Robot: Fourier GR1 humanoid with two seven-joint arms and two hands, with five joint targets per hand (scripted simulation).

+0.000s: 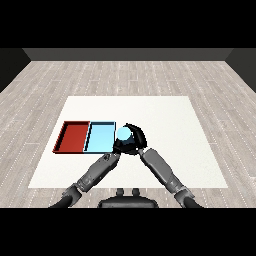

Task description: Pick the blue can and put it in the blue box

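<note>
The blue can [123, 133] shows its pale blue top just right of the light blue tray [100, 137], near that tray's right rim. My right hand [136, 138] is curled round the can from the right and behind. My left hand [119, 147] sits low and just in front of the can, close against the right hand, with its fingers relaxed and nothing in them. The can's side is hidden by the two hands.
A red tray [72, 136] lies side by side with the light blue tray, on its left. Both stand on the white table [165, 115], which reaches well to the right and back. Both forearms come in from the lower corners and meet near the can.
</note>
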